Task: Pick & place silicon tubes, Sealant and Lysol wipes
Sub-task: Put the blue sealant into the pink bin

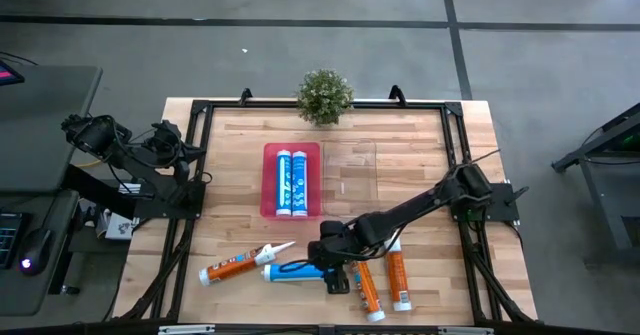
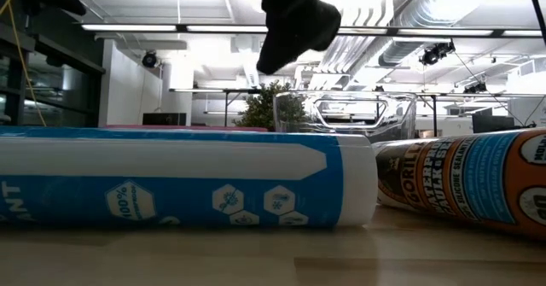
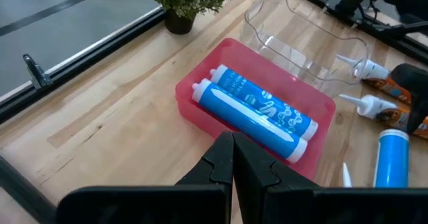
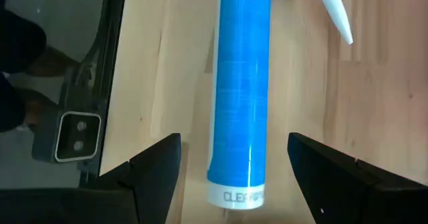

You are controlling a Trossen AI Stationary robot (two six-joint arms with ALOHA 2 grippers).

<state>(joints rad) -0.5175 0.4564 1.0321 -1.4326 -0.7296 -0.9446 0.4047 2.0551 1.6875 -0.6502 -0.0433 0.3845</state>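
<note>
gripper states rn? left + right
Left gripper: shut, empty, parked at the table's left edge.
Right gripper: open, holding nothing, fingers either side of the blue tube near the front edge.

Two dark, near-black arms of jointed segments. Right arm (image 1: 420,210): slim links, bulkier housing at the base end, loose black cable beside it. Left arm (image 1: 130,155): blocky joints, black cables looped around them. Right gripper (image 4: 231,167): two matte black fingers (image 4: 150,167), broad, flat, angular. Left gripper (image 3: 233,174): black fingers with stepped, notched inner edges, mounted on a black crossbar.
</note>
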